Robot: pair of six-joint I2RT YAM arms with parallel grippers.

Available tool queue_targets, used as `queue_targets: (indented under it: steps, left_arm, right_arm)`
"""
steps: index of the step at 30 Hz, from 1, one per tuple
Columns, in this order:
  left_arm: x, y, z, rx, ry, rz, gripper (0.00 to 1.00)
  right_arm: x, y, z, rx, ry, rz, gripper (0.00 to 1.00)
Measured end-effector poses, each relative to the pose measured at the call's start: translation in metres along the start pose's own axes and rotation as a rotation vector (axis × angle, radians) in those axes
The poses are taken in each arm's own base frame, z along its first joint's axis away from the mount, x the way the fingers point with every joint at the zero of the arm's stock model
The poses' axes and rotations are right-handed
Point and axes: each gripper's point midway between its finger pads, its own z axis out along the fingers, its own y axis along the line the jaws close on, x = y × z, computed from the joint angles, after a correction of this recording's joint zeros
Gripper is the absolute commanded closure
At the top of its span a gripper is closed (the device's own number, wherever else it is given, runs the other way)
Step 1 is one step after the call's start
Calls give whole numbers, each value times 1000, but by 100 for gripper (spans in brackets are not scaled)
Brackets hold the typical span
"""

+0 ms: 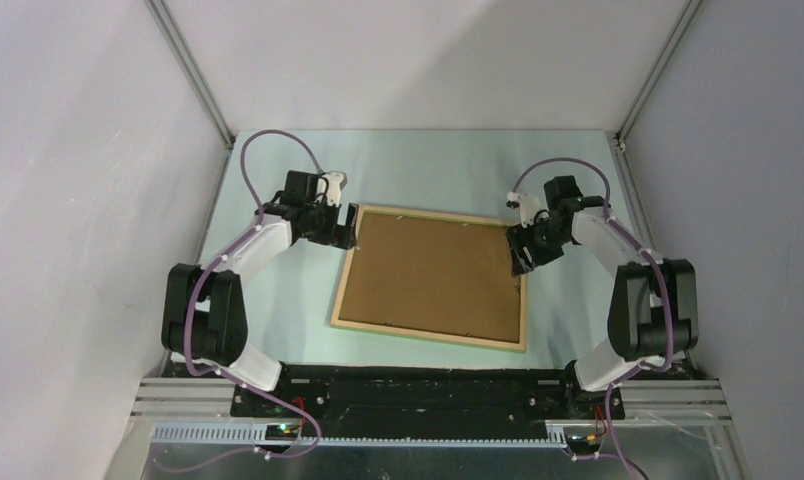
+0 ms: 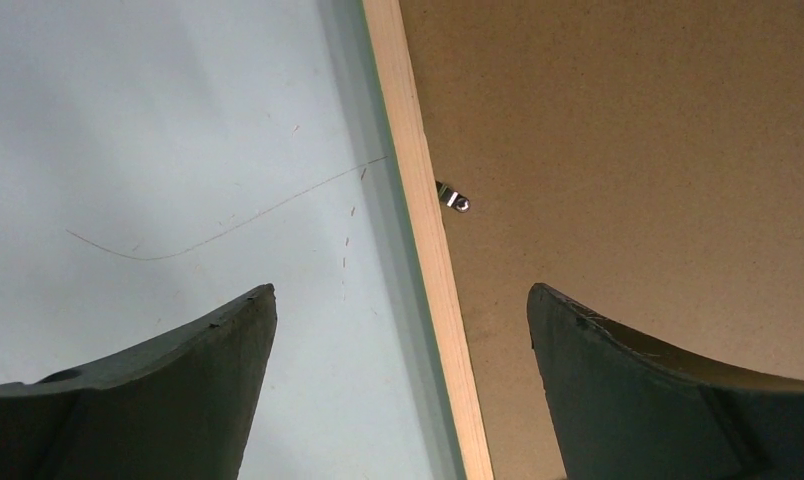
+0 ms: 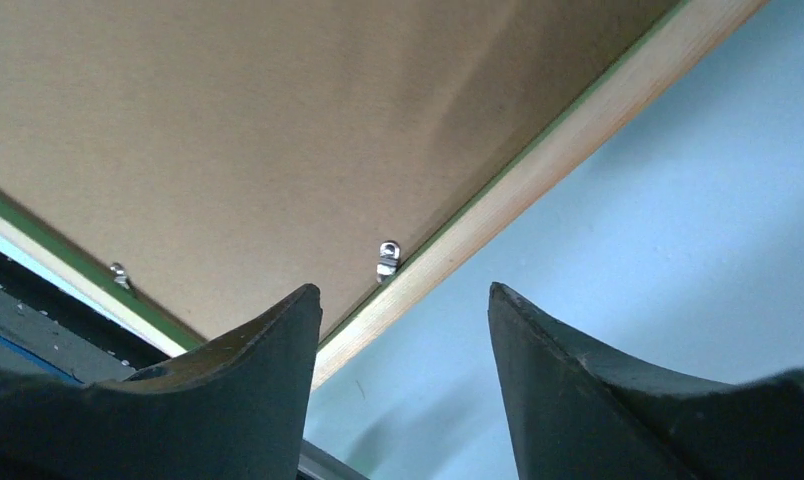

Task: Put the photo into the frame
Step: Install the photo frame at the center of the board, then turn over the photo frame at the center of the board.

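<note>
The frame lies back-up in the middle of the table, pale wood rails around a brown backing board. The photo is out of view. My left gripper hangs open over the frame's far left corner. In the left wrist view the left gripper straddles the wooden rail, one finger over the table and one over the board. My right gripper stands open at the frame's right rail. In the right wrist view the right gripper has its left finger over the rail, and nothing is held.
Small metal turn clips sit along the inner edge of the rails, over the board. The pale green table is walled by white panels at the left, back and right. The arm bases stand along the near edge.
</note>
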Motion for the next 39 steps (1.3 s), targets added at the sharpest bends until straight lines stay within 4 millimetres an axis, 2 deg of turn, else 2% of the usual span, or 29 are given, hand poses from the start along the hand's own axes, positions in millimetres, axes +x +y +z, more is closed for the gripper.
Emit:
queue_targets:
  steps: [3, 6, 9, 13, 20, 26, 32, 35, 39]
  left_arm:
    - [-3, 2, -4, -11, -14, 19, 0]
    - [-4, 4, -8, -28, -25, 33, 0]
    - [0, 7, -12, -44, -26, 51, 0]
    - [5, 11, -21, -68, -28, 86, 0]
    - [11, 19, -41, -123, -50, 167, 0]
    - [19, 25, -53, -158, -51, 217, 0]
    - [28, 28, -58, -181, -46, 233, 0]
    - [32, 28, -59, -182, -42, 231, 0]
    - [36, 28, -58, -181, -32, 229, 0]
  right_arm:
    - [-12, 13, -15, 16, -58, -60, 31]
    - [-24, 35, -30, 23, -118, -154, 29]
    - [-32, 64, -40, 10, -161, -256, 29]
    - [-33, 103, -42, -28, -174, -378, 29]
    - [-3, 164, -21, -90, -89, -601, 29]
    - [16, 201, -1, -131, -26, -747, 30]
    - [41, 219, 20, -139, 43, -849, 33]
    - [52, 221, 30, -119, 82, -892, 35]
    - [56, 221, 42, -93, 110, -917, 38]
